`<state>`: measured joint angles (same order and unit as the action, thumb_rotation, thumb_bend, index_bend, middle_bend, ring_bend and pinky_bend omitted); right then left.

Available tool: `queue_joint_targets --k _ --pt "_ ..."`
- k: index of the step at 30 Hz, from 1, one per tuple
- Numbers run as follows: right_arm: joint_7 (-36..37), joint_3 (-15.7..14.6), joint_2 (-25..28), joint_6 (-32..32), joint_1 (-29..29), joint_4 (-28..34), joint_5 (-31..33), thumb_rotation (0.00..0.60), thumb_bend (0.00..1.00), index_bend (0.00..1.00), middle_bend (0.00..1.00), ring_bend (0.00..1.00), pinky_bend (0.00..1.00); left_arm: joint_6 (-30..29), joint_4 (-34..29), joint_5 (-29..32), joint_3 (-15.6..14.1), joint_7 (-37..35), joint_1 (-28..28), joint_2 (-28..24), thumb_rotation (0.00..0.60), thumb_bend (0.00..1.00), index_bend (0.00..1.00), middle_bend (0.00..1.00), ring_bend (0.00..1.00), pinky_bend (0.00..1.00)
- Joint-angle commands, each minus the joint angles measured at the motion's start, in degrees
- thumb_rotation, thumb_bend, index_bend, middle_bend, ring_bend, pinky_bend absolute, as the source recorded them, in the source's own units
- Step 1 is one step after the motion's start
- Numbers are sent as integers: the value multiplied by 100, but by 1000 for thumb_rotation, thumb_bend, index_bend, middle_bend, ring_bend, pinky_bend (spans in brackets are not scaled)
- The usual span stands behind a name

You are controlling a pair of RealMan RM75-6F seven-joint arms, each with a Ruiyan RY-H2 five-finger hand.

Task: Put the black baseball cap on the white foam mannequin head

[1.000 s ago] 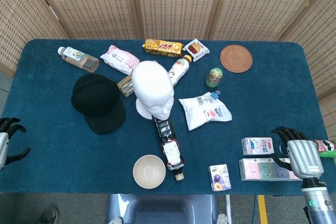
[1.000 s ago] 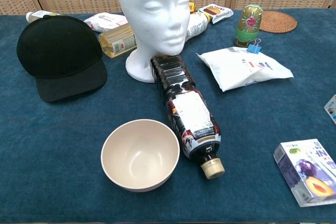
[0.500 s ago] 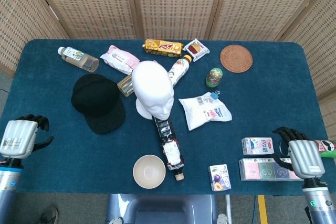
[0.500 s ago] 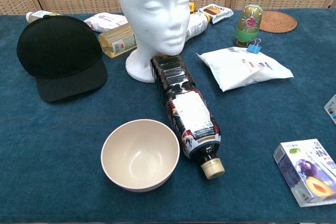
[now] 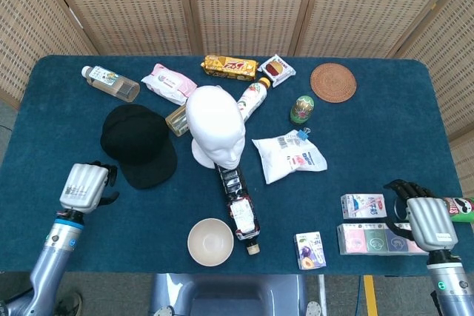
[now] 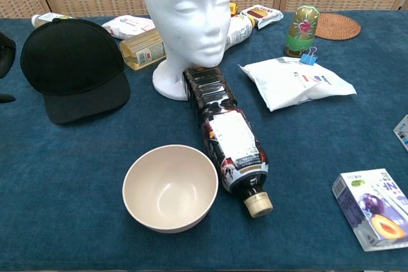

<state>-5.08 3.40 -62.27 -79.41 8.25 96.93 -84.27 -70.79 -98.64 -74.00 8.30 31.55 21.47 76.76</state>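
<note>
The black baseball cap [image 5: 137, 144] lies flat on the blue table, brim toward the front, just left of the white foam mannequin head [image 5: 215, 125], which stands upright. In the chest view the cap [image 6: 73, 68] sits left of the head [image 6: 186, 17]. My left hand [image 5: 85, 186] hovers at the front left, a short way from the cap's brim, fingers apart and holding nothing; only its dark fingertips [image 6: 5, 55] show at the chest view's left edge. My right hand [image 5: 426, 220] stays at the front right corner, empty, with its fingers apart.
A dark drink bottle [image 5: 238, 201] lies in front of the mannequin head, with a cream bowl [image 5: 210, 242] beside it. A white pouch [image 5: 289, 157] lies to the right. Boxes [image 5: 370, 238] and a green can [image 5: 459, 209] crowd the right hand. Snacks and bottles line the back.
My left hand has come in from the table's left edge toward the cap's brim. The right hand, cap and mannequin head have not moved.
</note>
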Motion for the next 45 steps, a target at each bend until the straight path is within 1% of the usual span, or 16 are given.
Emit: queue_joint_targets --k 1,9,17,29,42,45 --pt "6 -5 5 -2 -7 -6 4 600 266 287 279 278 321 19 264 177 24 224 149 397 600 132 651 664 550 679" --pt "34 -24 17 -32 -46 -20 15 600 265 287 279 277 321 -5 875 441 47 565 348 1178 600 132 651 665 550 686" --pt "67 -29 49 -68 -91 -37 47 600 265 287 279 277 321 -44 1271 588 113 742 525 1681 600 131 651 664 549 691" --pt "140 -25 83 -74 -144 -110 130 600 265 287 279 278 321 -86 1879 713 137 878 692 2267 600 131 651 665 550 692" --pt "159 -3 116 -92 -186 -136 211 600 266 287 279 278 321 -31 2320 833 216 863 823 2599 600 131 651 664 549 693" --pt "189 0 125 -101 -210 -159 241 600 265 287 279 277 321 -65 2573 827 241 898 875 2749 600 131 651 664 549 692"
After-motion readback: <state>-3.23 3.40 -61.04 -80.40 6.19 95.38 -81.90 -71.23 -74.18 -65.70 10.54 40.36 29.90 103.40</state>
